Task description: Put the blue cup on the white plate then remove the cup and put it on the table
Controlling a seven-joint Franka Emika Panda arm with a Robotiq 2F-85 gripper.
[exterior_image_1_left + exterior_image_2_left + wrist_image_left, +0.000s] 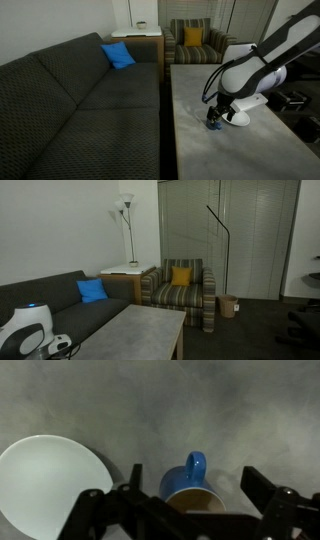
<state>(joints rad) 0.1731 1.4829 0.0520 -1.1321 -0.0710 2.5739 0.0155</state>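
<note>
In the wrist view the blue cup (183, 484) stands upright on the grey table (160, 400), handle pointing away, tan inside showing. The white plate (45, 480) lies flat to its left, apart from the cup and bare. My gripper (192, 472) is open with one finger on each side of the cup; the right finger is clearly clear of it. In an exterior view the gripper (215, 118) is low over the table (200, 150) at the cup (213, 126), with the plate (238, 119) beside it. In the other exterior view only part of my arm (60, 348) shows, at the bottom left.
A dark grey sofa (80, 90) with a blue cushion (118, 55) runs along the table's long side. A striped armchair (195, 42) stands past the table's far end, a small side table (135, 38) and a floor lamp (125, 225) beside it.
</note>
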